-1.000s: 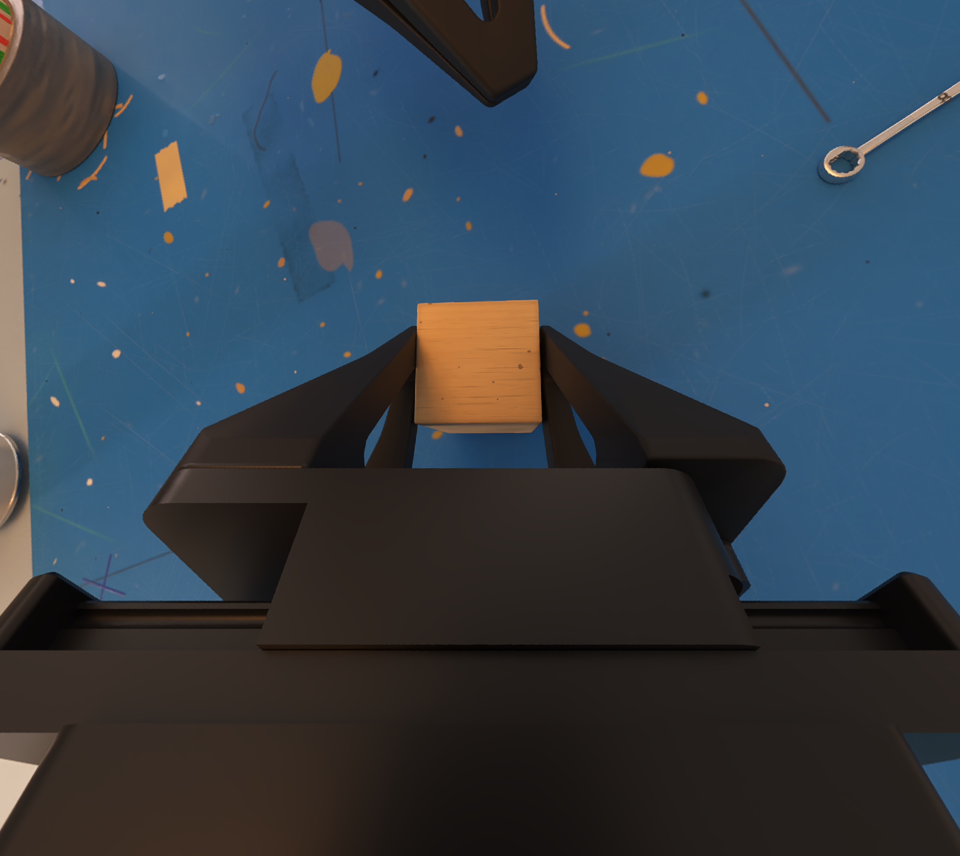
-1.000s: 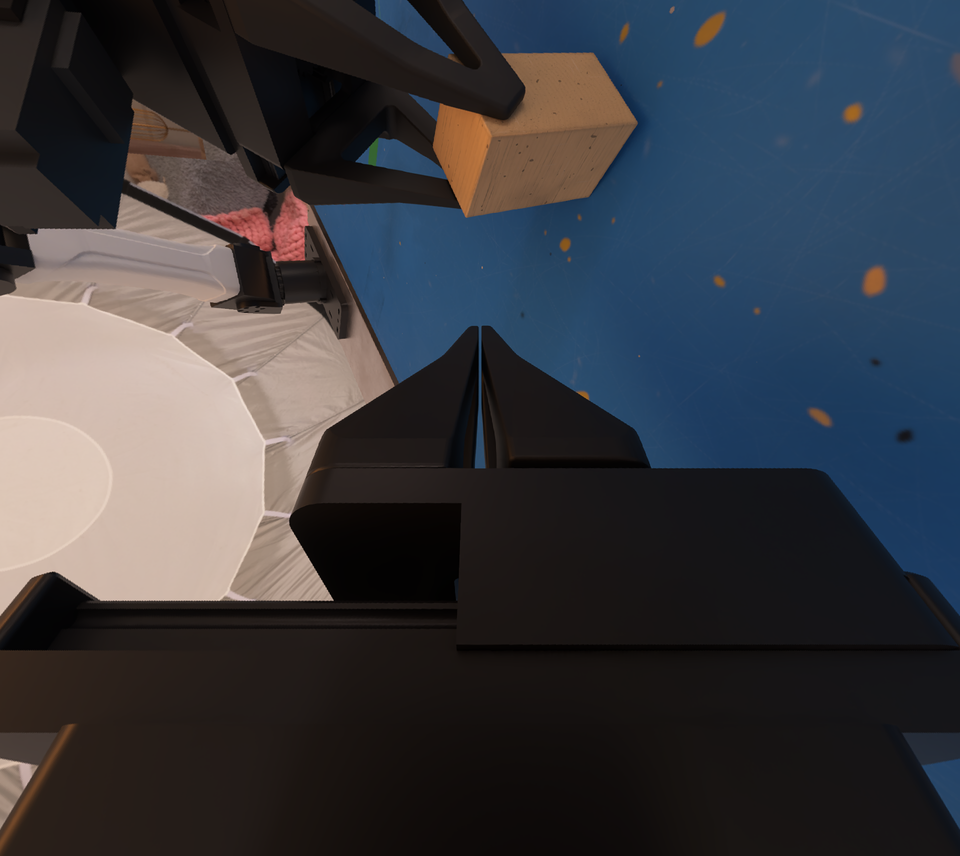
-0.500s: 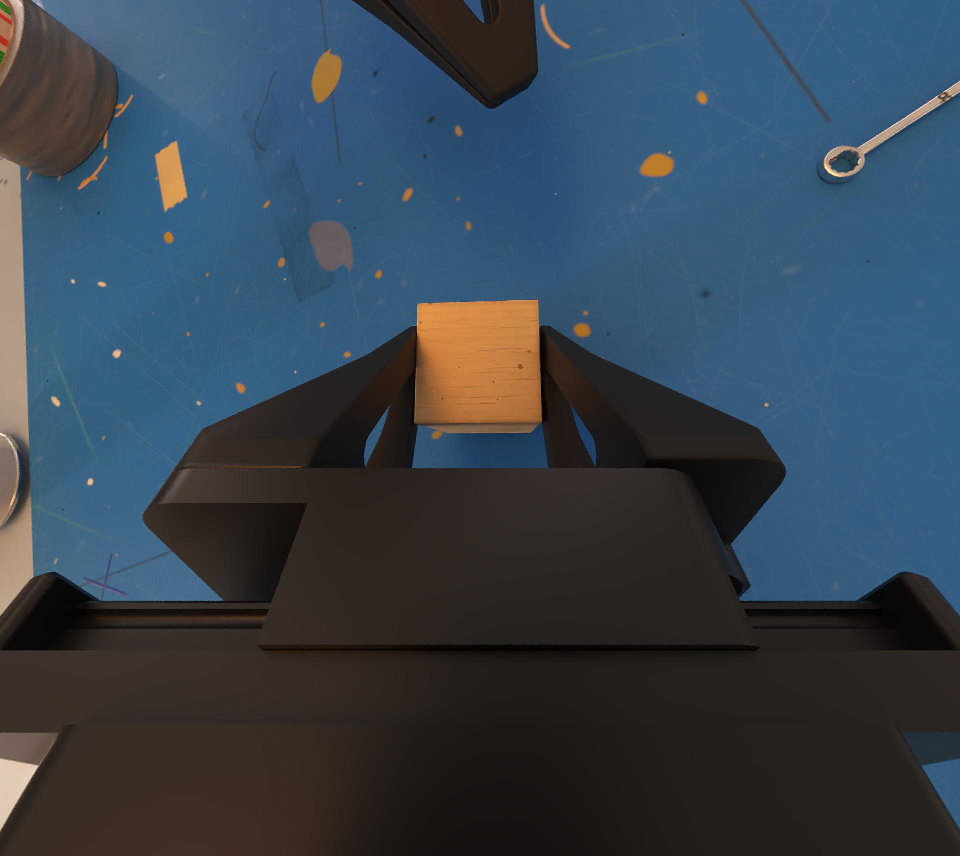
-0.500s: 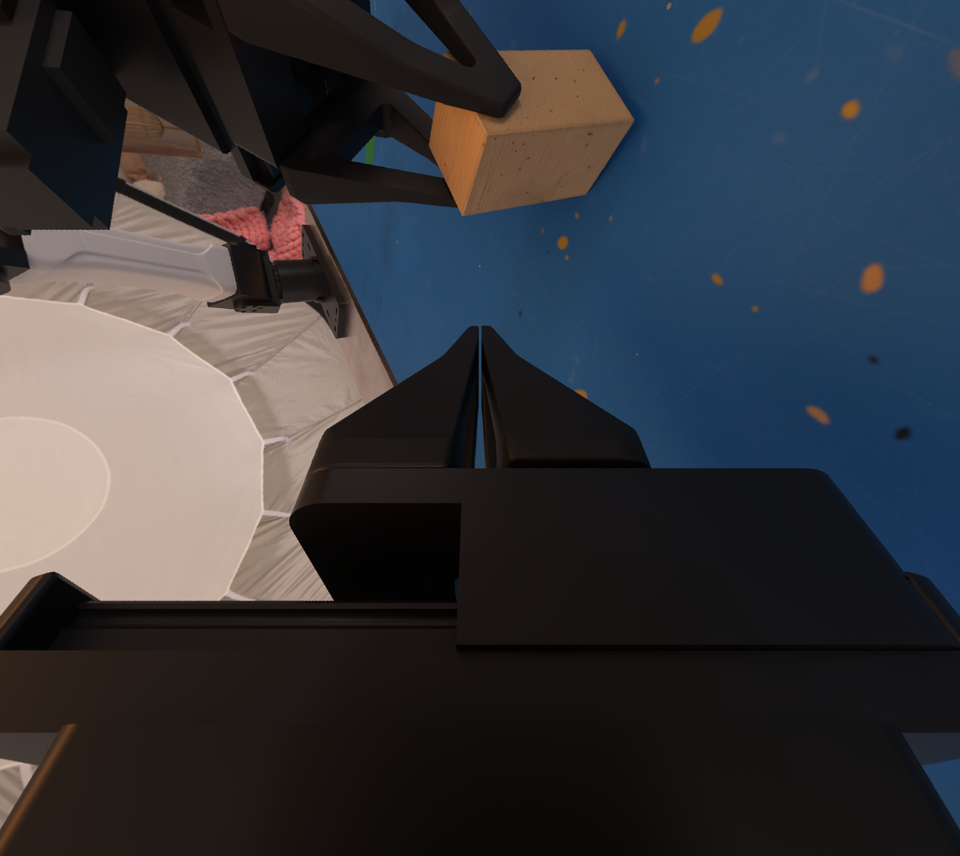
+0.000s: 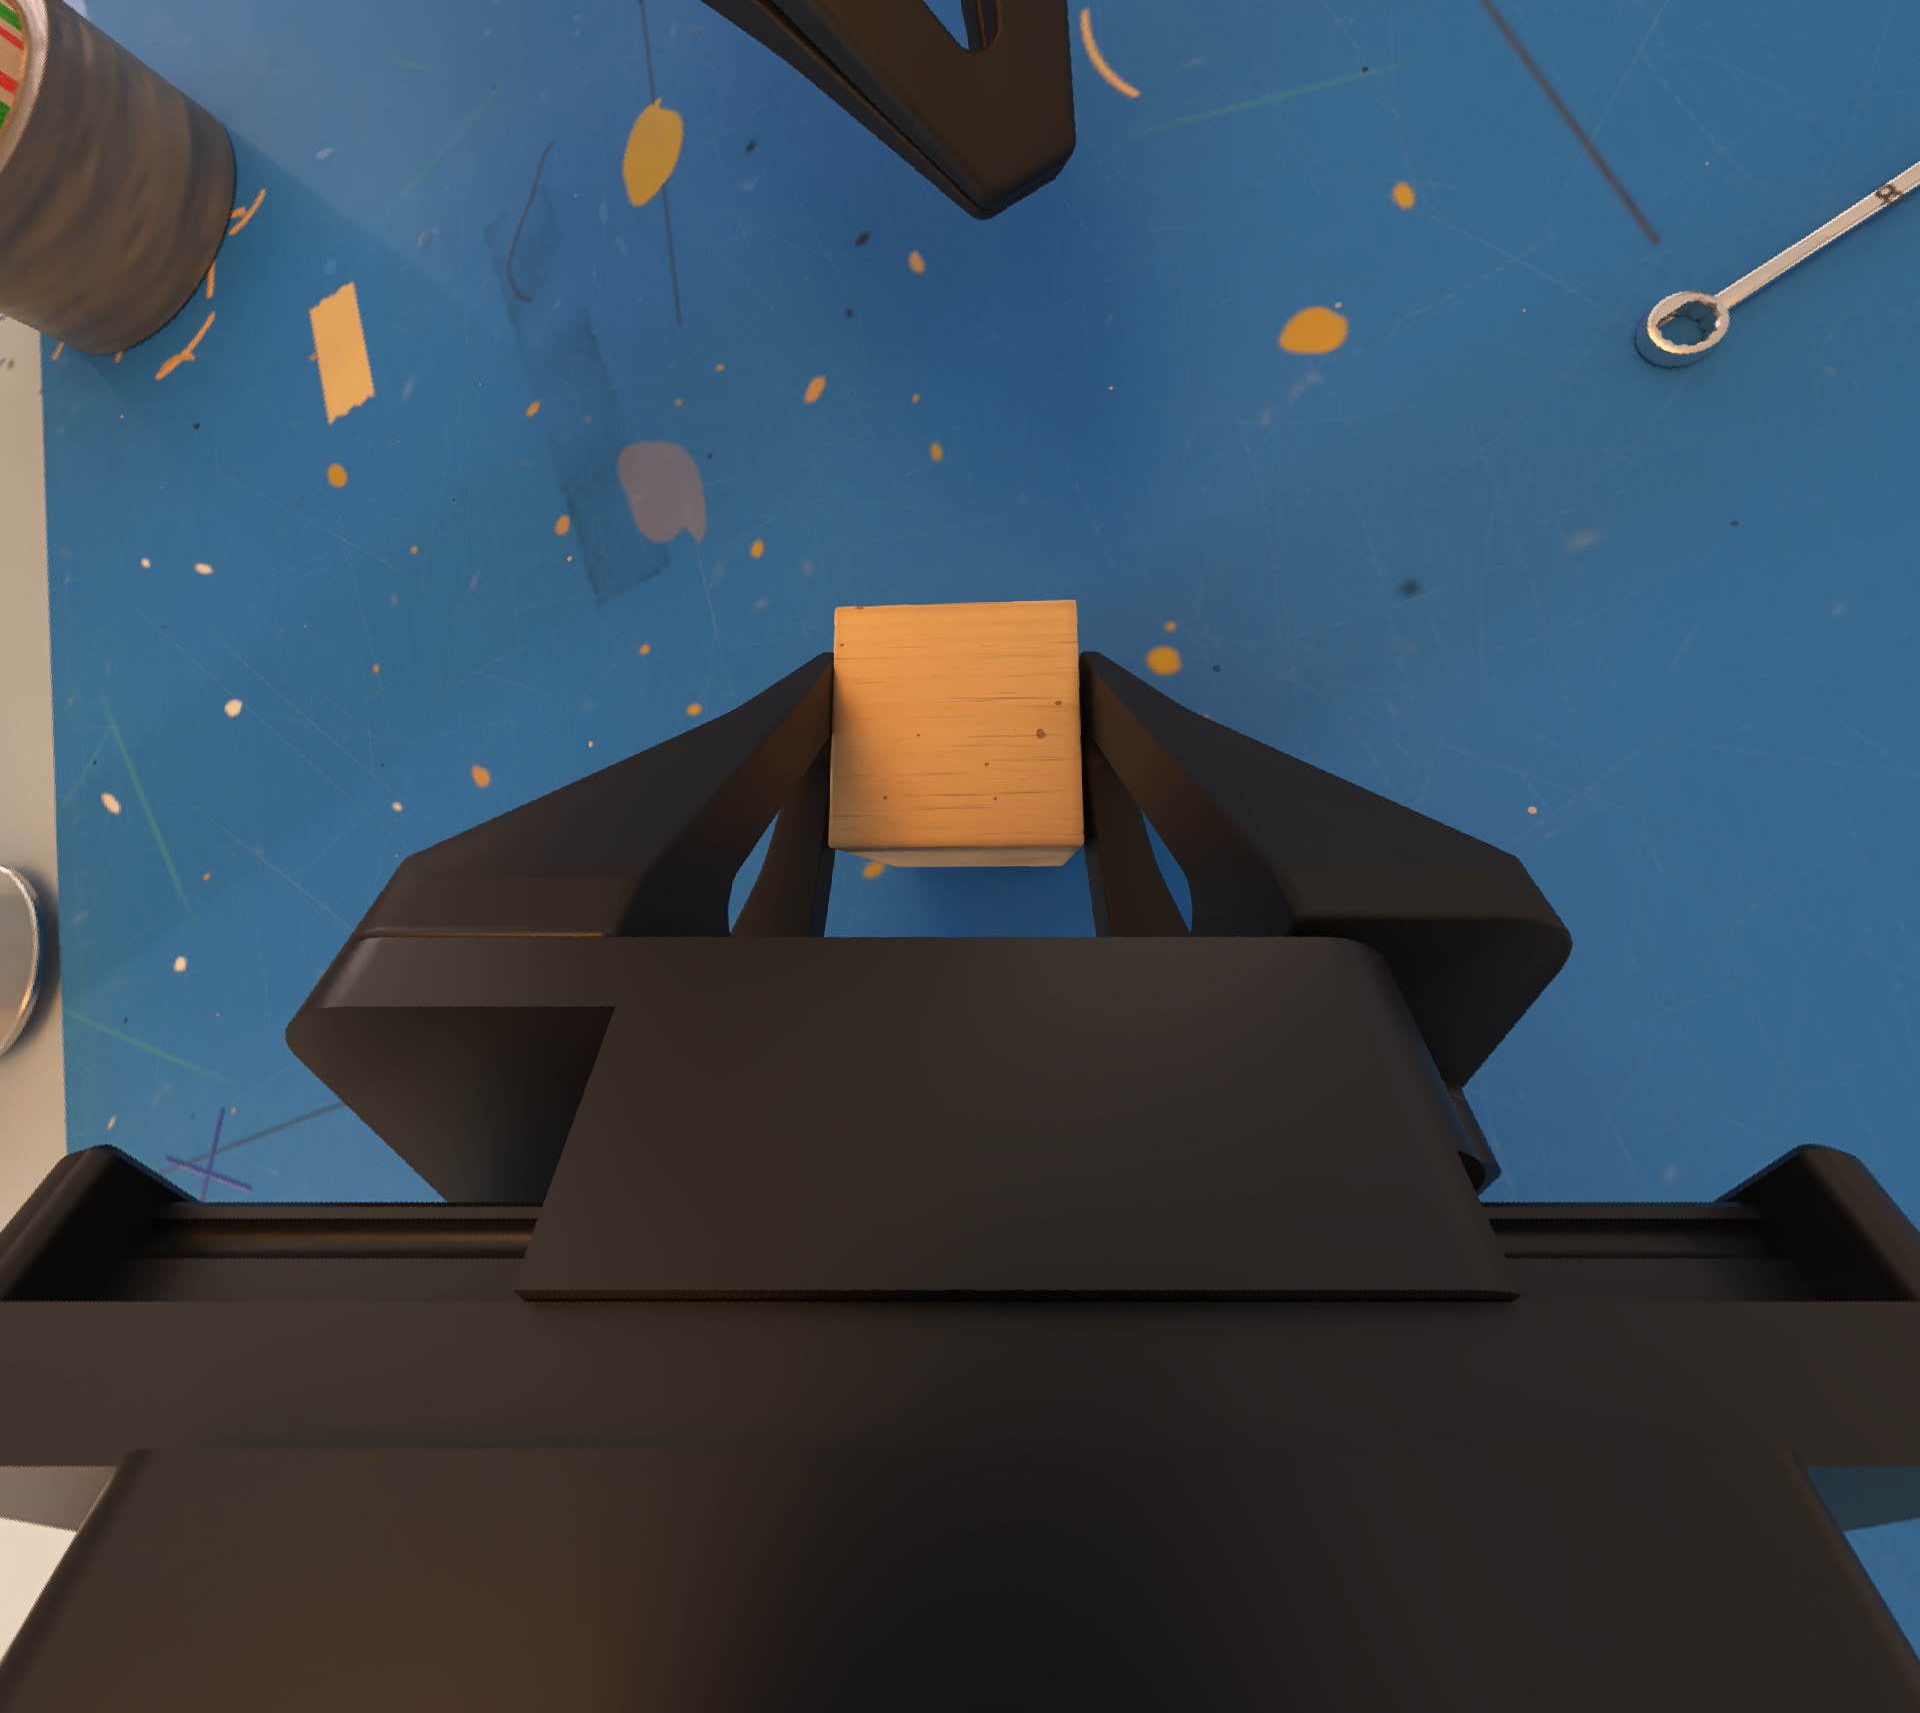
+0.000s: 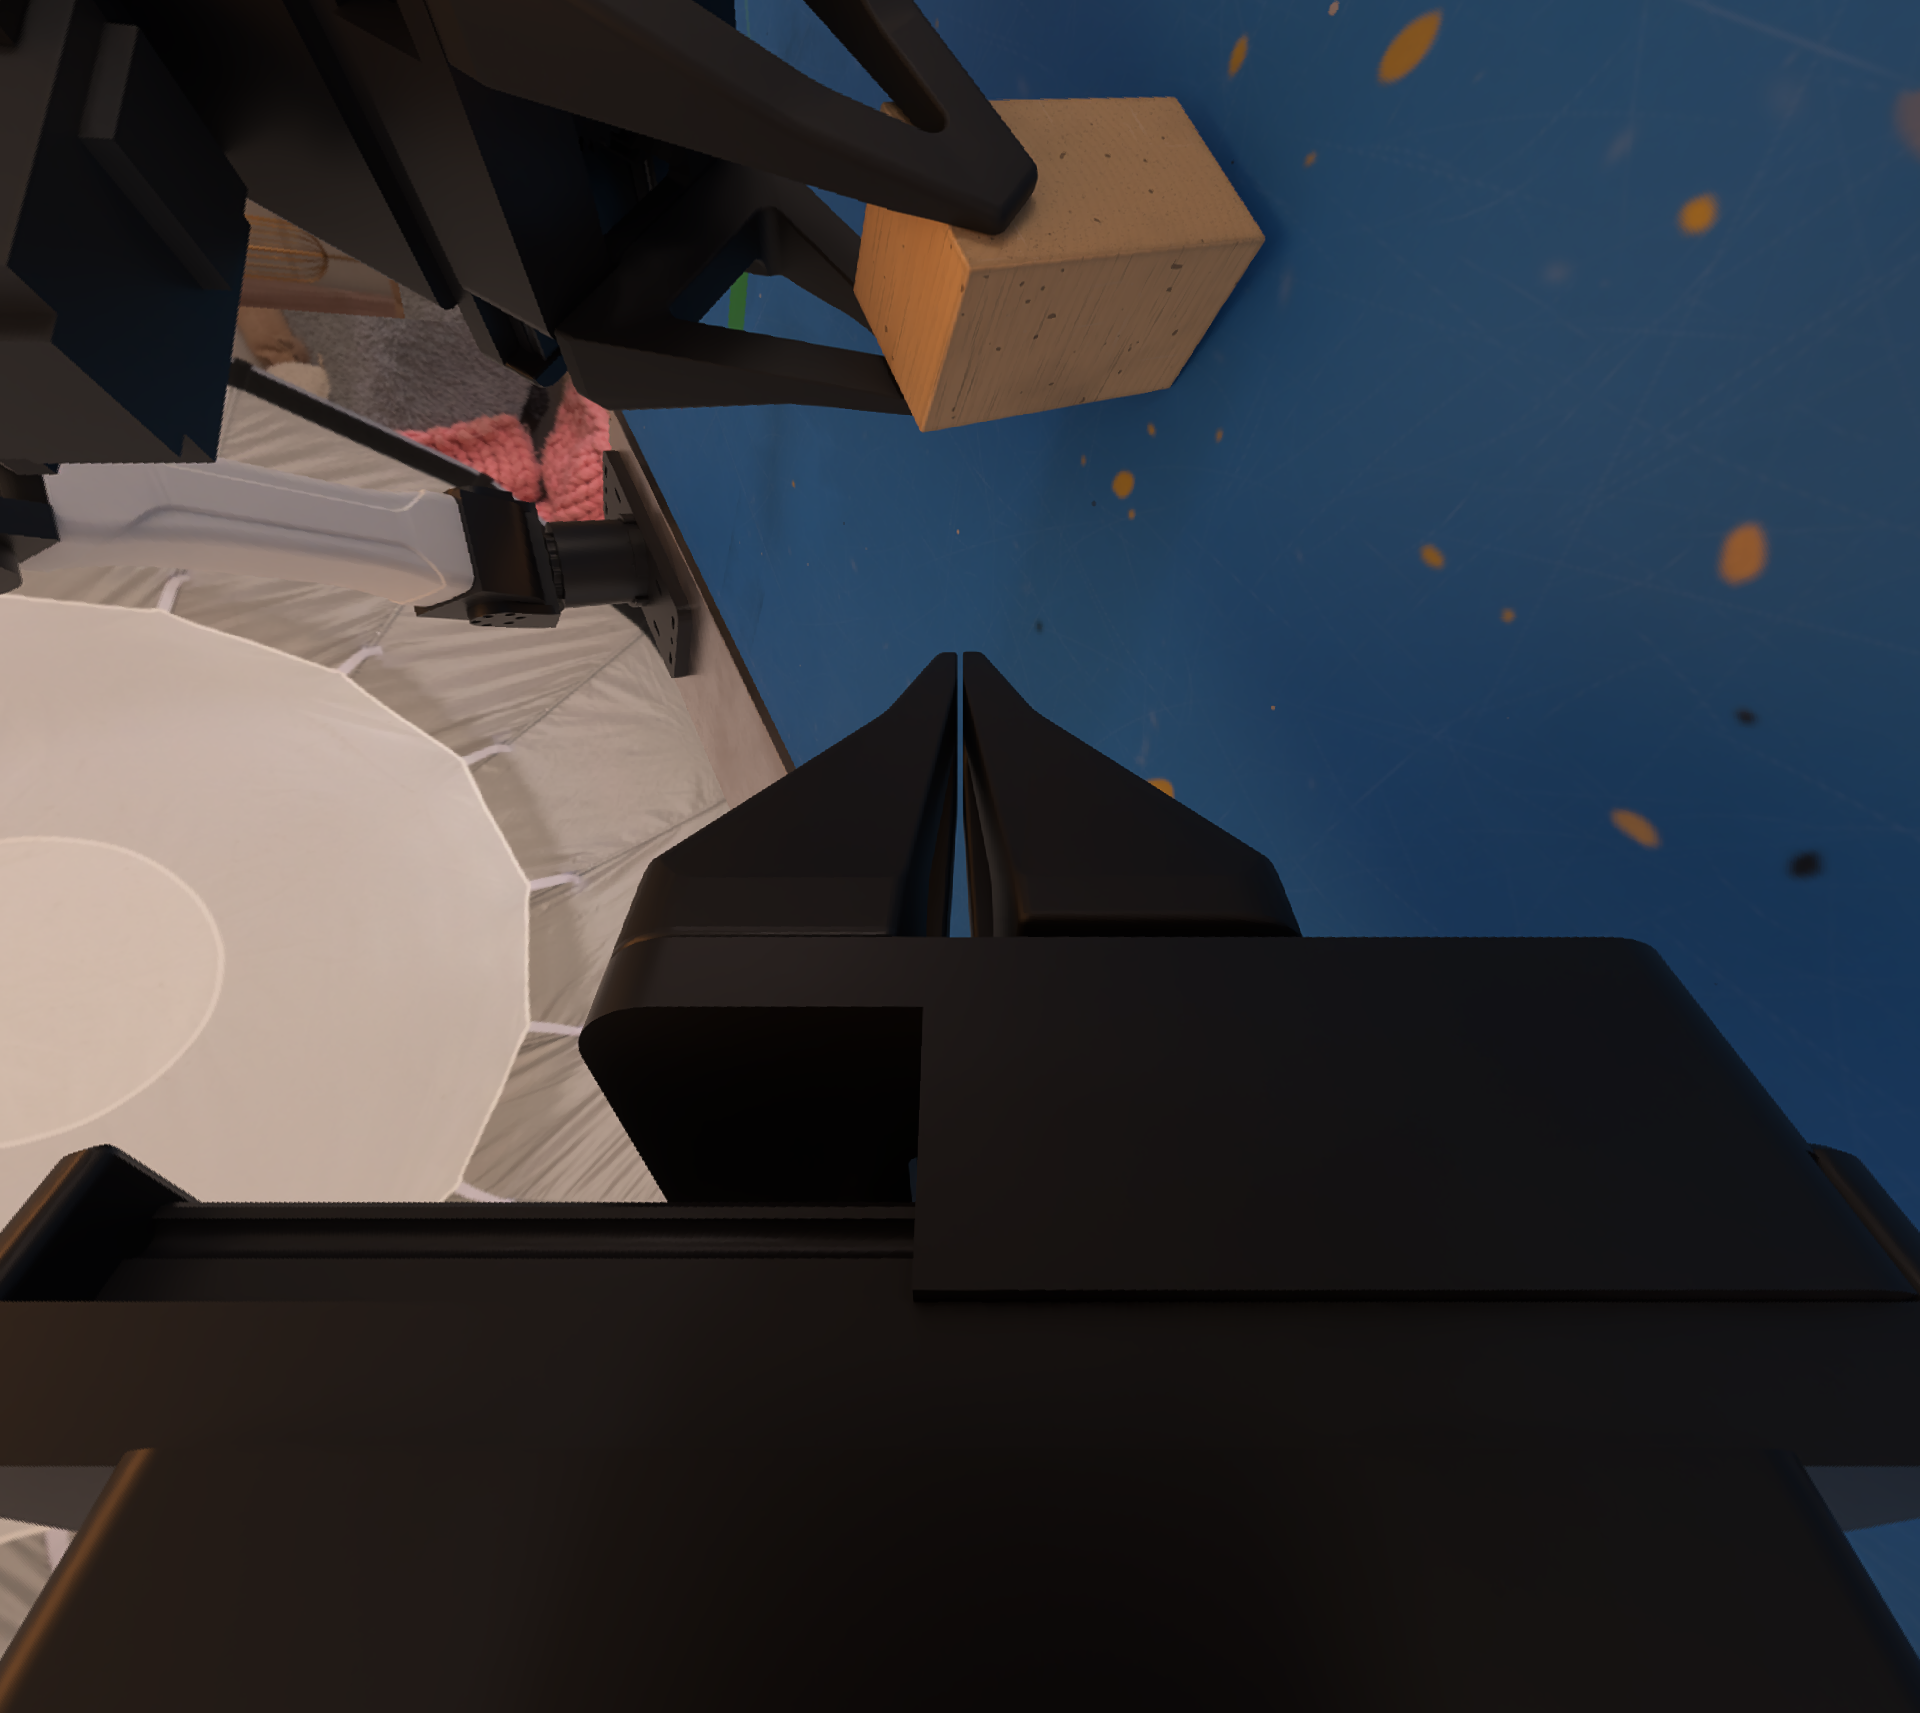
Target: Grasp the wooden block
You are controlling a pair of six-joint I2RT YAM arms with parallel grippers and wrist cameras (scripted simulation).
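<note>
Blue paint-flecked tabletop (image 5: 1455, 520) all around — wrench (image 5: 1766, 281) at upper right, tape roll (image 5: 94, 188) at upper left. Wooden block (image 5: 956, 728) at frame centre, clamped between left gripper (image 5: 956, 764) fingers. Right gripper (image 6: 958, 676) pressed together, empty — well below block in its own view.

We see the left gripper (image 5: 956, 733) as matte black, its two fingers broad triangular webs with cut-out windows, tapering from a flat slab-like body. At 12 o'clock the right gripper (image 5: 987, 193) shows black too, its paired fingers forming a narrow wedge.
</note>
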